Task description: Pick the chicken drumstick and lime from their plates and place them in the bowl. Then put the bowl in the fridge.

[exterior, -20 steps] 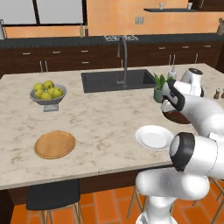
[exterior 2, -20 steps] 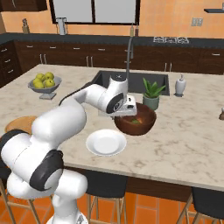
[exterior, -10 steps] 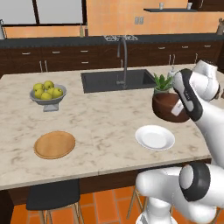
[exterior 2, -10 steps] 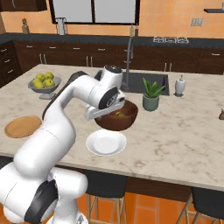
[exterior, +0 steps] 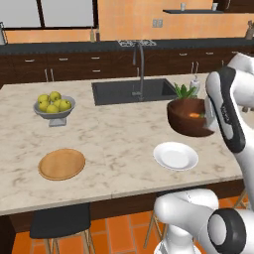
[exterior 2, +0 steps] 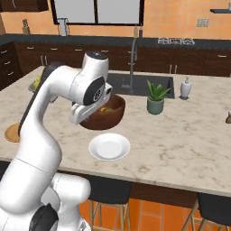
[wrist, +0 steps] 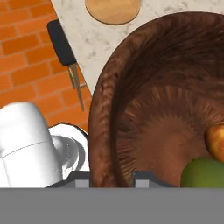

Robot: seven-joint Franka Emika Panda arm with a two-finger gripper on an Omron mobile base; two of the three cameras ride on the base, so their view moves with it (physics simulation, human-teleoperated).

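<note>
My gripper (wrist: 111, 178) is shut on the rim of the dark reddish-brown bowl (exterior: 187, 118), holding it in the air above the island counter. The bowl (exterior 2: 107, 116) hangs just behind the white plate (exterior 2: 109, 147), and my gripper (exterior 2: 84, 113) is on its near-left side. Inside the bowl (wrist: 166, 109) lie the orange-brown chicken drumstick (wrist: 215, 141) and the green lime (wrist: 204, 173). An orange patch of the drumstick (exterior: 194, 115) shows over the rim. The white plate (exterior: 175, 156) and the wooden plate (exterior: 62, 163) are bare. The fridge is out of view.
A grey footed fruit bowl (exterior: 54, 106) with yellow-green fruits stands at the counter's left. The sink (exterior: 131, 92) with its faucet is behind the bowl. A potted plant (exterior 2: 155, 99) and a soap dispenser (exterior 2: 185, 88) stand to the right. A dark stool (wrist: 61, 41) is below the counter edge.
The arm has swung round and carried the bowl a short way left, away from the potted plant, keeping it off the counter. Plates and fruit bowl have not moved.
</note>
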